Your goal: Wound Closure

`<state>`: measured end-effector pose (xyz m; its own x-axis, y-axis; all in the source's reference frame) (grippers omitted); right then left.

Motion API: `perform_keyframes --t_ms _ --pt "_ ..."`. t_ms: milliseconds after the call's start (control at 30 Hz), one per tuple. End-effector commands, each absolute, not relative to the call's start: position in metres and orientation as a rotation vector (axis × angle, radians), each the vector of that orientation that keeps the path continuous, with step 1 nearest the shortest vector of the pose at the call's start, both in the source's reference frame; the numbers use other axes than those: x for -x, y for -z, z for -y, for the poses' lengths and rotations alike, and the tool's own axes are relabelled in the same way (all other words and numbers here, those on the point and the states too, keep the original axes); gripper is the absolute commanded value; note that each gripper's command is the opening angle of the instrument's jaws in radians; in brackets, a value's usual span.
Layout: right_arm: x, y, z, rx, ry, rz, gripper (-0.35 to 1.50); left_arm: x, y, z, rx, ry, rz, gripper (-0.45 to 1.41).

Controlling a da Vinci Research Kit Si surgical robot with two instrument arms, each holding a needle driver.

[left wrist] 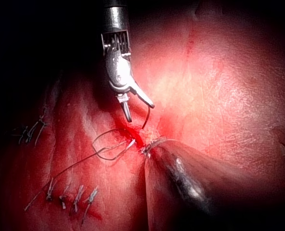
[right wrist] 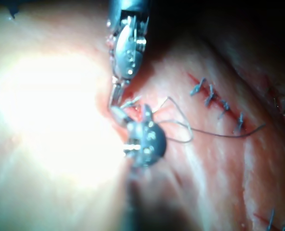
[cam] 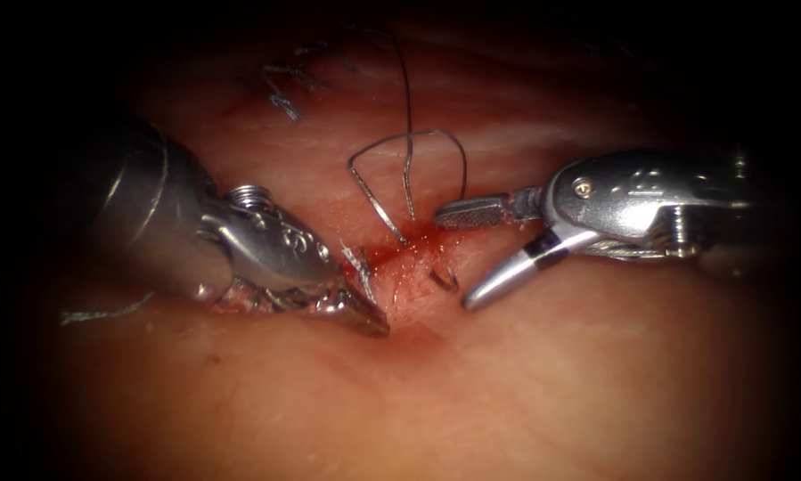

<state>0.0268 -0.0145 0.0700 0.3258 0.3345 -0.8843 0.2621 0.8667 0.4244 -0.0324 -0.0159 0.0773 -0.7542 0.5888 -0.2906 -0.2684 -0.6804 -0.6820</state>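
The left tool [cam: 364, 316] had its jaws closed at the cut [cam: 400, 254], where the needle sat in the tissue [cam: 507, 383]. At three o'clock from the cut the right tool [cam: 458, 258] stood with jaws wide apart, holding nothing. The thread [cam: 409, 142] made a loop at twelve o'clock.

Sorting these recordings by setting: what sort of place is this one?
Likely a surgical suturing practice bench: two slim metal pincers, left shut at the cut, right open and empty, over pale pink tissue with a red-stained cut, dark looped thread and earlier stitches.
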Motion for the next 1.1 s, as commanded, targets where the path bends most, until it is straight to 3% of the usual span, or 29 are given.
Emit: perform_keyframes --t_ms 33,200,367,500,600,633,700,733,833,1000,1067,1100 --pt "-0.0278 -0.0705 0.0148 -0.565 -0.027 -1.263 1.07 0.0328 -0.0779 0.0163 0.691 -2.408 0.867 -0.45" --pt "-0.0284 -0.0706 0.0158 -0.567 0.007 -1.268 1.03 0.0328 -0.0778 0.0163 0.691 -2.407 0.864 -0.45" --pt "-0.0290 -0.0712 0.0172 -0.548 0.045 -1.243 0.86 0.0328 -0.0777 0.0163 0.691 -2.407 0.865 -0.45" --pt "-0.0288 -0.0711 0.0171 -0.547 0.057 -1.248 0.63 0.0328 -0.0777 0.0163 0.691 -2.407 0.861 -0.45" --pt "-0.0286 -0.0710 0.0168 -0.546 0.064 -1.244 0.63 0.0329 -0.0774 0.0159 0.693 -2.398 0.828 -0.45" --pt "-0.0280 -0.0709 0.0165 -0.549 0.066 -1.243 0.85 0.0330 -0.0766 0.0150 0.743 -2.393 0.781 -0.45" --pt "-0.0275 -0.0710 0.0162 -0.553 0.065 -1.243 1.08 0.0333 -0.0759 0.0144 0.776 -2.373 0.744 -0.37" --pt "-0.0272 -0.0710 0.0160 -0.543 0.058 -1.241 1.17 0.0335 -0.0755 0.0142 0.793 -2.369 0.716 -0.20" --pt "-0.0268 -0.0712 0.0158 -0.525 0.046 -1.237 1.35 0.0343 -0.0750 0.0141 0.847 -2.370 0.662 -0.01" --pt "-0.0263 -0.0711 0.0158 -0.516 0.047 -1.238 1.40 0.0351 -0.0751 0.0142 0.923 -2.346 0.582 0.17" --pt "-0.0259 -0.0713 0.0156 -0.516 0.047 -1.238 1.39 0.0352 -0.0751 0.0142 0.925 -2.330 0.545 0.37" --pt "-0.0259 -0.0713 0.0156 -0.516 0.047 -1.238 1.39 0.0352 -0.0751 0.0142 0.925 -2.330 0.545 0.37"
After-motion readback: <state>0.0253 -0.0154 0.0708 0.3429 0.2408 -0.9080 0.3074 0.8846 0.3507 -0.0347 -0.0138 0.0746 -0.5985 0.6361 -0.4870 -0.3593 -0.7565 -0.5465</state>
